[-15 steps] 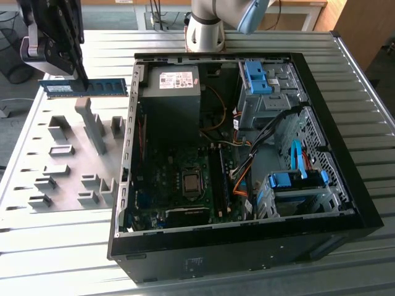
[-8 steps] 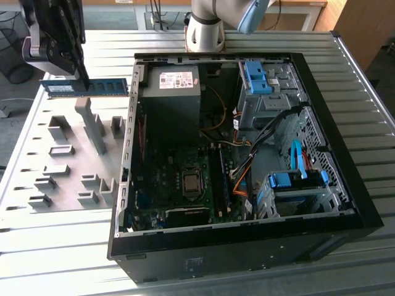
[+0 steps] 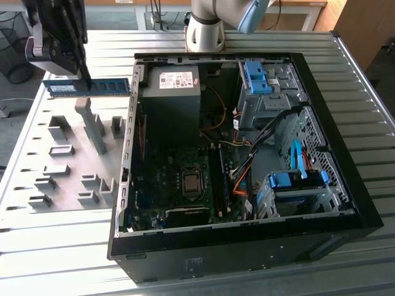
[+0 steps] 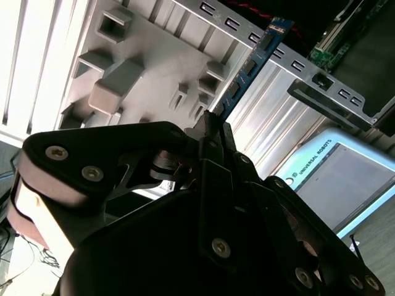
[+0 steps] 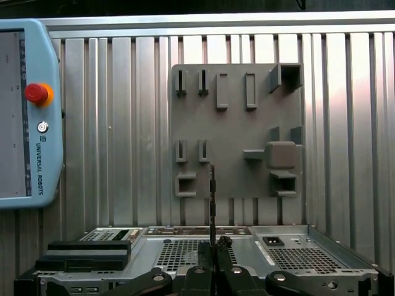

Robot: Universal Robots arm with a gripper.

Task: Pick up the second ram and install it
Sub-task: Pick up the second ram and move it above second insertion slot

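The second ram (image 3: 102,87) is pinched by the gripper (image 3: 84,77), fingers pressed on its faces, above the grey fixture plate (image 3: 74,132); a level, untwisted carry is judged best

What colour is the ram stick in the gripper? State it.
Blue with black chips; the exterior view shows the second ram best.

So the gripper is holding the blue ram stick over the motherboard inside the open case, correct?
Not quite. The gripper does hold the second ram, but over the grey fixture plate beside the open case, not over the motherboard. The exterior view shows this.
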